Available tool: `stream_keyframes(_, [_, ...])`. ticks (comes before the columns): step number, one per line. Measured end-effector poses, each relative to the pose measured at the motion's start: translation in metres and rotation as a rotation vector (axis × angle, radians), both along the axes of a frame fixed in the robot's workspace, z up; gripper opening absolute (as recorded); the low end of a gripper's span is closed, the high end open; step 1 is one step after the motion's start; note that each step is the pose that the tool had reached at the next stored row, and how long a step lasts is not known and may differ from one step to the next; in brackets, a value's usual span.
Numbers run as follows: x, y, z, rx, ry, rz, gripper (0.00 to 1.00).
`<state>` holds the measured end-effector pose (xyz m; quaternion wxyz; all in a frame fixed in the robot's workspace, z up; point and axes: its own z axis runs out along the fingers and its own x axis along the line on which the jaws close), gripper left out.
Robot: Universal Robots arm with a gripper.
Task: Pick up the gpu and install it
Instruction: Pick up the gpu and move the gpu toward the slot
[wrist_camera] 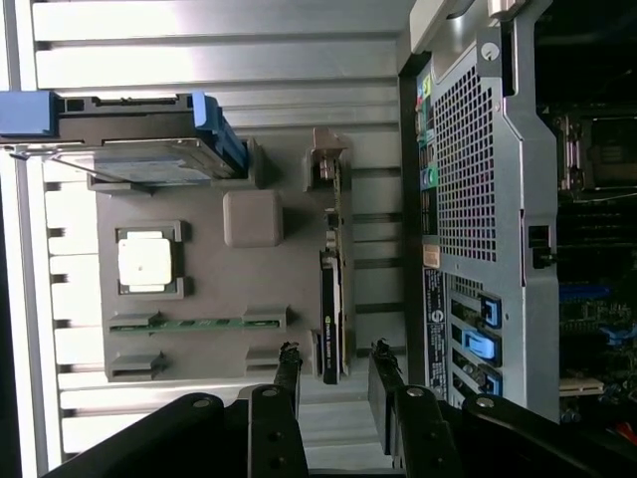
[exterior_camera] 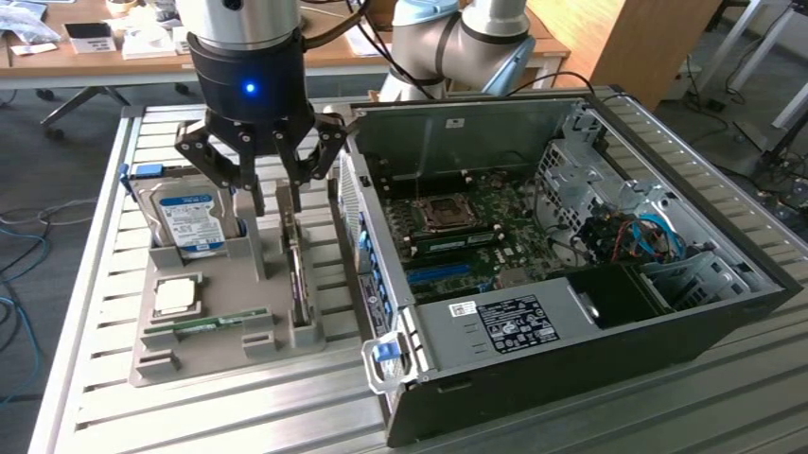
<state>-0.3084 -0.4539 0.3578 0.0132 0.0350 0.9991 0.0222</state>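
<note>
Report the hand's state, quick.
Hand: open, holding nothing, poised over the gpu standing on edge in the grey holder.

The gpu (exterior_camera: 298,274) stands on edge in the tray (exterior_camera: 189,361) beside the computer case (exterior_camera: 593,364).

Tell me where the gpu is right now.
The gpu stands on edge in the grey holder, with the hard drive to the exterior view's left, the open case to the exterior view's right, and the open gripper just above.
</note>
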Motion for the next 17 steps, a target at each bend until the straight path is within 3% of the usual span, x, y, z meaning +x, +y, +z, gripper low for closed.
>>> stream_keyframes(4, [0.0,0.0,-0.0065,-0.0003,0.0003,0.0,0.42])
stream_keyframes(17, [0.0,0.0,-0.0111,-0.0003,0.0002,0.0,0.42])
